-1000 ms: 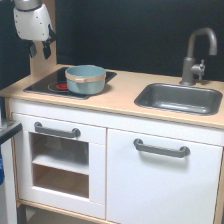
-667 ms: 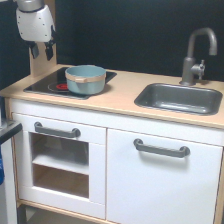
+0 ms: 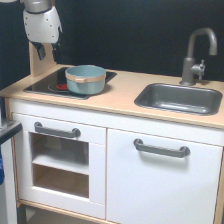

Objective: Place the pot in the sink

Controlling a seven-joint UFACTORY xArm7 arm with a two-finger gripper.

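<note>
1. You see the toy kitchen unit (image 3: 115, 165) first: a white cabinet with a pale wooden countertop (image 3: 117, 95), two grey handles on the front, and a dark wall behind it.
2. The sink (image 3: 150, 102) sits in the countertop on the exterior view's right. It is a dark grey basin and nothing lies in it. The grey faucet (image 3: 196, 55) stands just behind it.
3. The black hob (image 3: 40, 85) is on the exterior view's left, with a red ring partly showing beside the pot.
4. The pot (image 3: 85, 80) stands upright on the hob, blue-grey with a tan rim band. It is well apart from the sink, so you can judge that the task is not yet started in any visible way.
5. The gripper (image 3: 49, 50) hangs at the upper left, above and behind the hob, apart from the pot and touching nothing. Its fingers are dark and small against the wall, so you cannot tell if they are spread or pressed together.
6. What is left, in my judgement: you reach the pot, grasp it, lift it, carry it across the countertop and set it down in the basin.
</note>
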